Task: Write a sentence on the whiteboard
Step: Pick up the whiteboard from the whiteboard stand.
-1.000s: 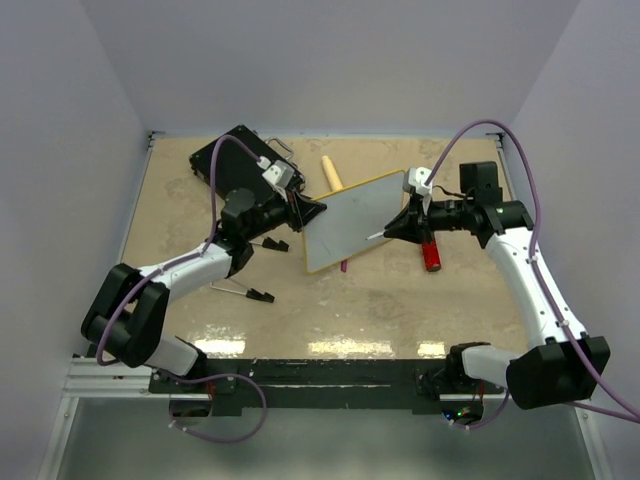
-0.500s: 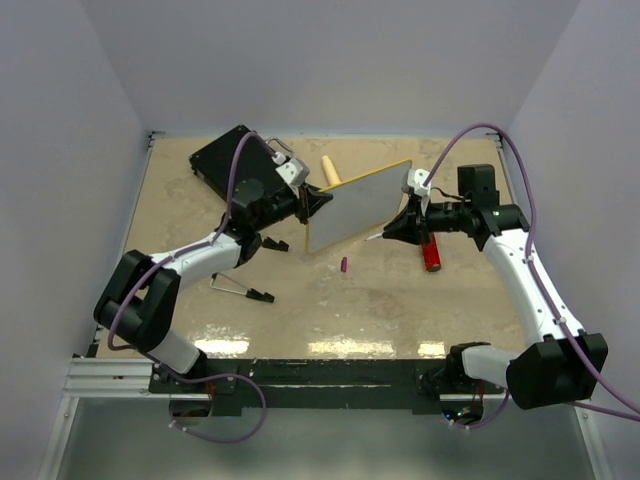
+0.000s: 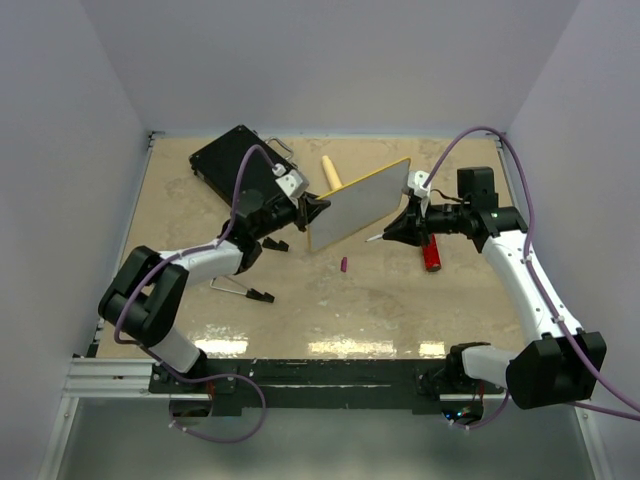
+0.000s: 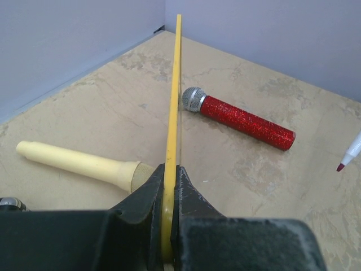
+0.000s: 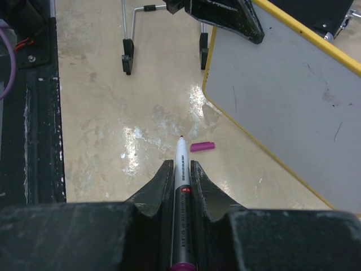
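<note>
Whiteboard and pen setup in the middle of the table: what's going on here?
The left end effector is clamped on the yellow-framed edge of the whiteboard, holding it tilted up on edge. The right end effector grips an uncapped marker aimed toward the board, with its tip short of the surface. The board face in the right wrist view is blank apart from a few faint marks, so writing has not started. The pink cap lies on the table below.
</note>
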